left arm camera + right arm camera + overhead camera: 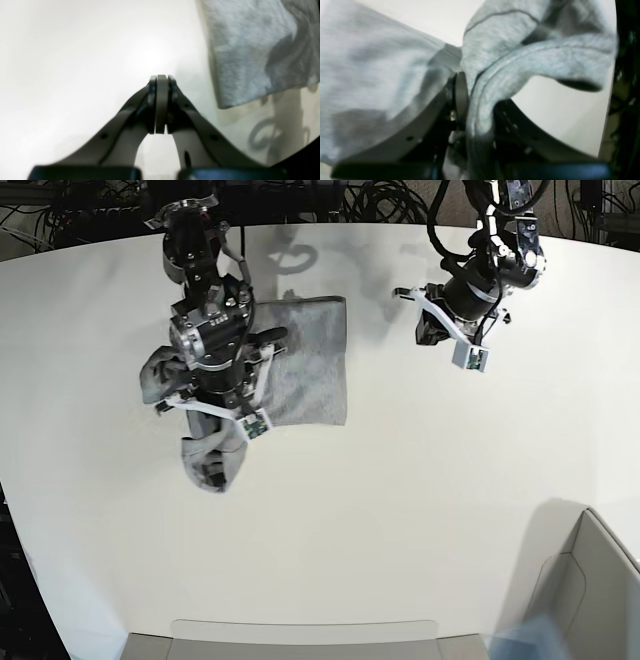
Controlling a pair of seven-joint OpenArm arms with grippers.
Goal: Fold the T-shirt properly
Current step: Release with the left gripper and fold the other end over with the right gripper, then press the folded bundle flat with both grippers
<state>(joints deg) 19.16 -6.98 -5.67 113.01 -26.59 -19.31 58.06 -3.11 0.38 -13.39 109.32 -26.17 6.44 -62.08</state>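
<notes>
The heather-grey T-shirt [310, 370] lies partly flat on the white table [400, 500], with its left part bunched and lifted. My right gripper [208, 425] is shut on a thick fold and hem of the T-shirt [515, 65], and cloth hangs below it. In the right wrist view the right gripper [466, 85] shows cloth pinched between the fingers. My left gripper [428, 332] is shut and empty, hovering to the right of the shirt. In the left wrist view the left gripper [161, 81] has its pads together, and the T-shirt's edge [257, 50] lies at the upper right.
A grey box [590, 590] stands at the table's lower right corner. A flat grey tray edge [300, 635] lies along the front. Cables [330, 200] run behind the table's far edge.
</notes>
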